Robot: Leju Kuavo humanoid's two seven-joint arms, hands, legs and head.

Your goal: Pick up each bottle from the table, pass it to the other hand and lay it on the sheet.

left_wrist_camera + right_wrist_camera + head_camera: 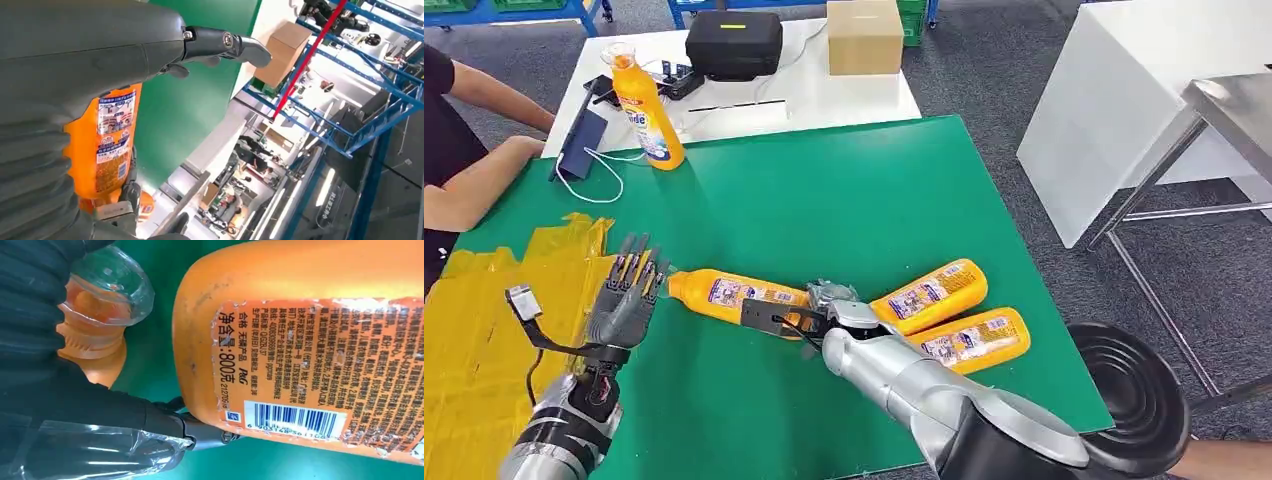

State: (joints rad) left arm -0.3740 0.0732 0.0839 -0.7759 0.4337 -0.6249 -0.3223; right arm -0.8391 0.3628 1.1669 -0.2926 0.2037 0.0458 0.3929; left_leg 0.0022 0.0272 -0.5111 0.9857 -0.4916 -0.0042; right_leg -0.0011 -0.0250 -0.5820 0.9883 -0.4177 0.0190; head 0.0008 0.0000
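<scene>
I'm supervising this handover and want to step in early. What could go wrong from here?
The right hand is still open at the bottle's far end; if it grips there, the cap end could sag as it nears the open left hand. Two more bottles lie right beside the right arm and could get knocked. The yellow sheet looks crumpled, so a laid bottle might roll.

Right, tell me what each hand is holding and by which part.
The right hand holds nothing yet; it is open at an orange bottle's base end. The left hand holds nothing; its fingers are spread near the bottle's neck.
</scene>
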